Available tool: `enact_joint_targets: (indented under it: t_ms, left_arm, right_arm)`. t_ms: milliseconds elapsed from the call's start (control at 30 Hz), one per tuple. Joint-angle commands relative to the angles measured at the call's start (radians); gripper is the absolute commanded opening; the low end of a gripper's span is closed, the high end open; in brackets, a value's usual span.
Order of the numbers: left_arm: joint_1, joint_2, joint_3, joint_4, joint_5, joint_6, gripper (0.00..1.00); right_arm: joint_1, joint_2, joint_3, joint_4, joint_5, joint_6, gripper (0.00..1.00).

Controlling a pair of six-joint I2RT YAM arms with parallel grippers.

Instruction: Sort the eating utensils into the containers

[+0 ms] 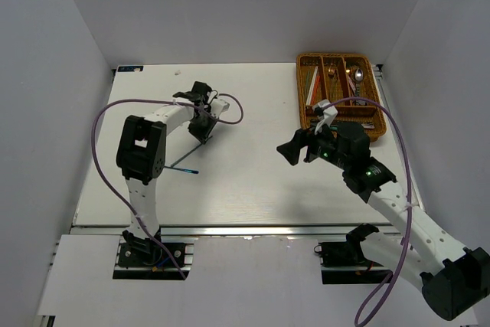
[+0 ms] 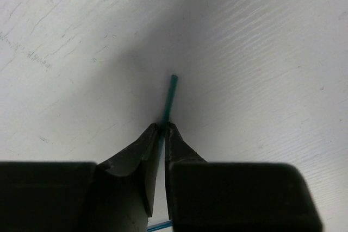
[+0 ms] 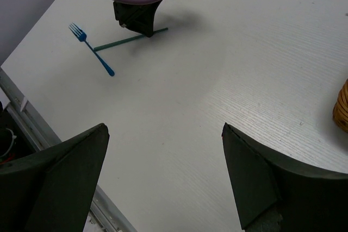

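Observation:
A thin teal-blue chopstick (image 2: 171, 93) lies on the white table, and my left gripper (image 2: 164, 126) pinches it between its fingertips, jaws nearly together. From above, the left gripper (image 1: 203, 129) points down at the stick's far end, and the chopstick (image 1: 187, 154) runs toward the near left. A blue fork (image 3: 91, 49) lies across the stick's near end. The wicker tray (image 1: 301, 97) at the far right holds several utensils. My right gripper (image 1: 300, 148) hovers mid-table, open and empty, its fingers wide apart (image 3: 164, 129).
A purple cable (image 1: 103, 116) loops off the left arm. The tray's woven edge (image 3: 342, 107) shows at the right of the right wrist view. White walls close in the table on three sides, and a metal rail (image 1: 230, 229) runs along its near edge.

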Motion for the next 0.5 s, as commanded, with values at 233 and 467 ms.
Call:
enact_joint_targets:
  t_ms: [233, 467]
  left_arm:
    - [-0.001, 0.184, 0.049, 0.034, -0.028, -0.009, 0.06]
    - [-0.018, 0.207, 0.141, 0.045, 0.051, -0.086, 0.00]
  right_arm:
    - [-0.002, -0.030, 0.003, -0.004, 0.031, 0.036, 0.89]
    - [-0.002, -0.021, -0.018, 0.017, 0.074, 0.062, 0.89]
